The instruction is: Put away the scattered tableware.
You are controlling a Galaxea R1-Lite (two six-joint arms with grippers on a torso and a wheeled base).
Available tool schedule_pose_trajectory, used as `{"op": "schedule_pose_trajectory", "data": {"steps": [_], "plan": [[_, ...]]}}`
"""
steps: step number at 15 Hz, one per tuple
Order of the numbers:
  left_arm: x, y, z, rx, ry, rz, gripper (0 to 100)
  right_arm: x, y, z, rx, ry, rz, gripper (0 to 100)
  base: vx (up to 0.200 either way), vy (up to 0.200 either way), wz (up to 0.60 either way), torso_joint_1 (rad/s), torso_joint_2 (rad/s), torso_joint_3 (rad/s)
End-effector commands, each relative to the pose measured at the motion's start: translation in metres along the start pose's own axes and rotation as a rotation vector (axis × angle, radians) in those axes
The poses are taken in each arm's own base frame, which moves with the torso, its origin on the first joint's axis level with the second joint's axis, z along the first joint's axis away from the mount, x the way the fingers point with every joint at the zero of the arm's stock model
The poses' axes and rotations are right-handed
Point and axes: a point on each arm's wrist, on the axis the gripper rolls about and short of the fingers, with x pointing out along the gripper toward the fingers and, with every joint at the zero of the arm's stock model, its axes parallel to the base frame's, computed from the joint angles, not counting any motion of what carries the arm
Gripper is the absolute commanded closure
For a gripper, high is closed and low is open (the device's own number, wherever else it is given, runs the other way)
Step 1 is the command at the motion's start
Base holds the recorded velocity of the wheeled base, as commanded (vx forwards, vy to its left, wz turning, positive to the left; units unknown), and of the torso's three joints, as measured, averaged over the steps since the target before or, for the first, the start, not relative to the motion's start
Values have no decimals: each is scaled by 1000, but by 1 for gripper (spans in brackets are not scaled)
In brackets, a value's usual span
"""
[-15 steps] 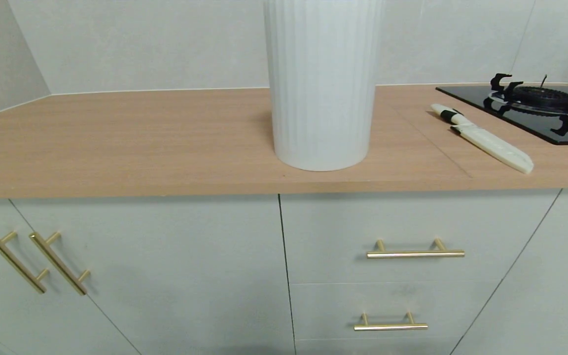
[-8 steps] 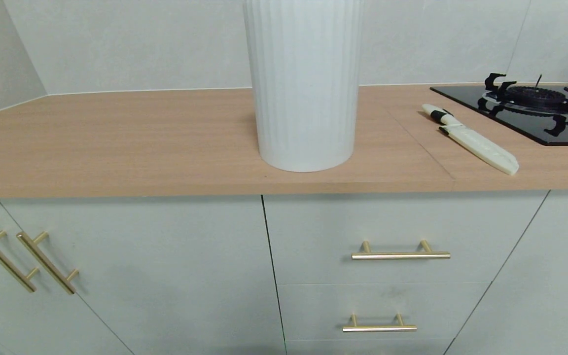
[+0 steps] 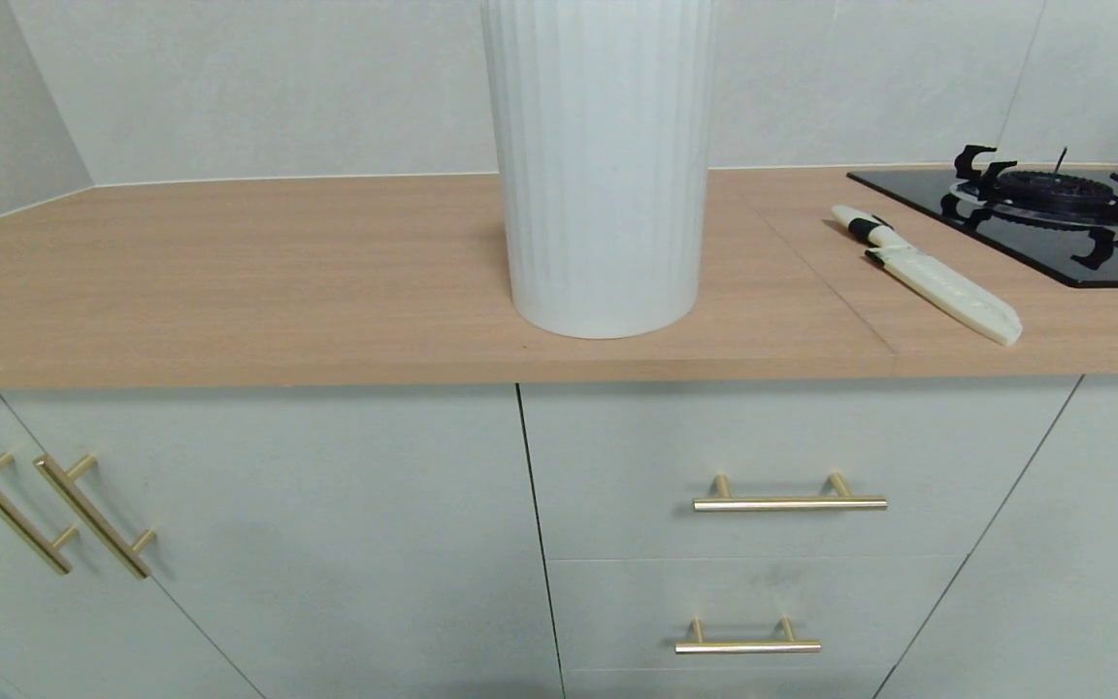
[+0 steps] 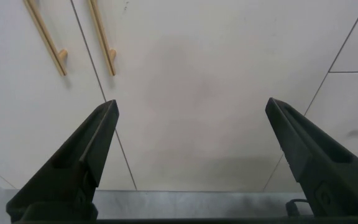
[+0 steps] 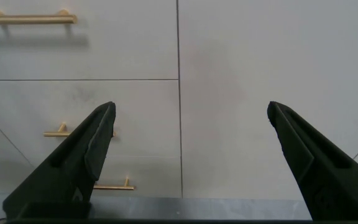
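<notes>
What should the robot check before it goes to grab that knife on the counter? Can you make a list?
1. Left gripper open and empty: ok.
2. Right gripper open and empty: ok.
3. Knife lying flat on the counter with nothing on it: ok.
4. Knife apart from the stove: ok.
5. Grippers up by the knife: not ok, both face the cabinet fronts below the counter.
6. White ribbed container open at the top: cannot tell, its top is cut off.
</notes>
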Motion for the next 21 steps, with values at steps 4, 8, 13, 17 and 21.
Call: {"op": "schedule_pose_trajectory", "data": {"steps": [4, 8, 13, 17, 21], "plan": [[0, 0, 0, 1, 1, 0, 0, 0, 0, 0, -1, 2, 1, 0, 0, 0, 0, 0, 0, 0], [0, 0, 0, -1, 0, 0, 0, 0, 0, 0, -1, 0, 1, 0, 0, 0, 0, 3, -14, -7], [0, 0, 0, 1, 1, 0, 0, 0, 0, 0, -1, 0, 1, 0, 0, 0, 0, 92, -324, -272], [0, 0, 0, -1, 0, 0, 0, 0, 0, 0, -1, 0, 1, 0, 0, 0, 0, 144, -498, -294], [0, 0, 0, -1, 1, 0, 0, 0, 0, 0, -1, 0, 1, 0, 0, 0, 0, 173, -479, -300]]}}
